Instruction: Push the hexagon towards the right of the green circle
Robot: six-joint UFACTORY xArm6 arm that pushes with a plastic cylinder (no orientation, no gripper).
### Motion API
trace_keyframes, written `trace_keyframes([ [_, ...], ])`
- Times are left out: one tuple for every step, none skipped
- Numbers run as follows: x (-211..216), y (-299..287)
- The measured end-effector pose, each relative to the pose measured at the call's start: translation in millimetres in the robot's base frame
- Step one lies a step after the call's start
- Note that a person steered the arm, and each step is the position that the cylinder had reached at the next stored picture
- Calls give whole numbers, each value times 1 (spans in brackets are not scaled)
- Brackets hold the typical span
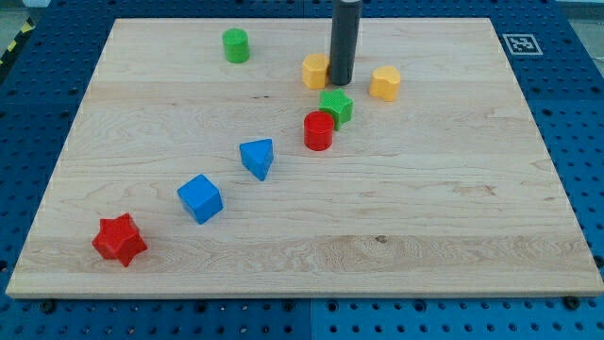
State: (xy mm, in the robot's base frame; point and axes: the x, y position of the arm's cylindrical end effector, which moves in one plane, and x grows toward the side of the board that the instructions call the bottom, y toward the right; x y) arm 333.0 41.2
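The green circle [236, 45] is a short cylinder near the view's top, left of centre. Two yellow blocks lie to its right: one [315, 71] partly hidden behind my rod, and a heart-like one [384, 83] further right. My tip [340, 82] rests just right of the hidden yellow block, touching or nearly touching it, and left of the yellow heart. A green star-like block [336, 107] sits just below my tip.
A red cylinder [319, 131] touches the green star's lower left. A blue triangle [257, 157], a blue cube [200, 198] and a red star [120, 240] run diagonally towards the view's bottom left. The wooden board [453, 217] has blue pegboard around it.
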Motion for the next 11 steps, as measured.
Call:
trace_keyframes([
  [20, -4],
  [30, -19],
  [27, -21],
  [11, -21],
  [-10, -36],
  [-21, -67],
  [-23, -75],
  [-24, -75],
  [-36, -75],
  [-37, -75],
  [-17, -64],
])
